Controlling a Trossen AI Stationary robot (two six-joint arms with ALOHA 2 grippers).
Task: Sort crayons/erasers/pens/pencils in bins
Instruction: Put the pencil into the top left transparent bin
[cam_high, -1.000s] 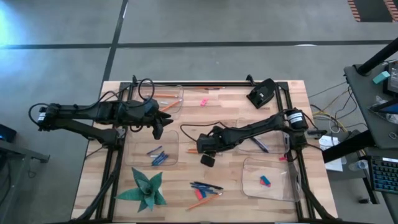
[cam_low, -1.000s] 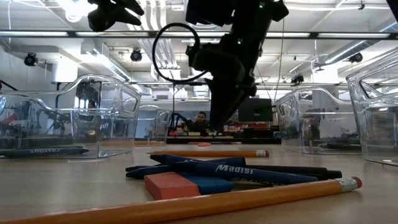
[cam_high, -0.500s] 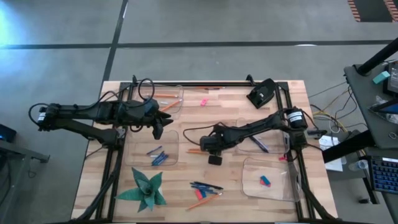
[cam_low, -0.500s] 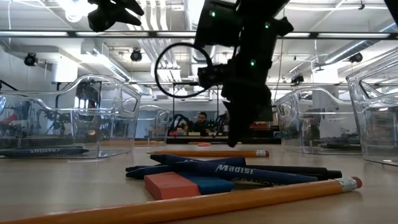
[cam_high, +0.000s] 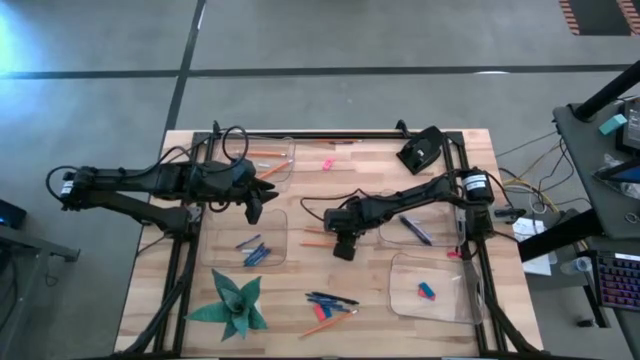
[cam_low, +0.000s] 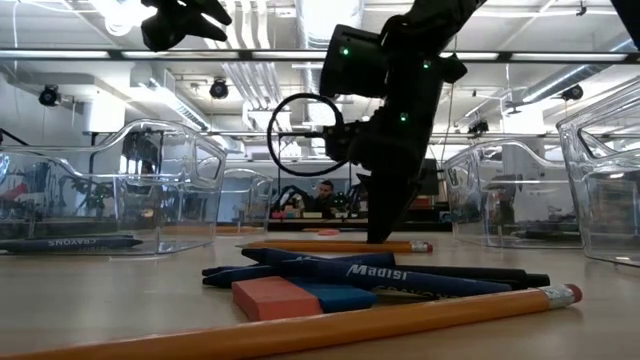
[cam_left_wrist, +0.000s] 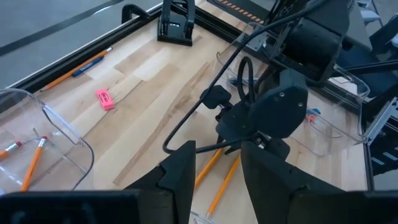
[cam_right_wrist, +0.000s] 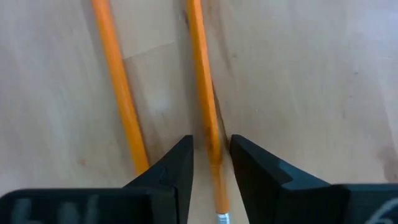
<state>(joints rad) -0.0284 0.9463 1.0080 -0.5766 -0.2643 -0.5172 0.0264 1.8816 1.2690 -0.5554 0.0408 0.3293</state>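
Two orange pencils (cam_right_wrist: 118, 93) (cam_right_wrist: 200, 74) lie side by side flat on the wood at the table's middle (cam_high: 314, 240). My right gripper (cam_right_wrist: 210, 148) points steeply down over them (cam_high: 343, 248), open, with one finger on either side of one pencil; a thin strip of wood shows between each finger and the pencil. In the low view its tips (cam_low: 378, 236) reach down to the table. My left gripper (cam_left_wrist: 217, 171) hangs open and holds nothing, above the left-hand bins (cam_high: 253, 205).
Four clear bins stand around: pencils at far left (cam_high: 272, 160), crayons at left (cam_high: 255, 246), pens at right (cam_high: 415, 230), erasers at near right (cam_high: 430, 290). Loose pens, an eraser and a pencil lie near the front (cam_high: 330, 302). A green leafy plant (cam_high: 235, 305) and a pink eraser (cam_high: 327, 163) also lie out.
My right gripper has come down to the table over the two pencils, shifting a little toward the table's right. The left arm has kept still.
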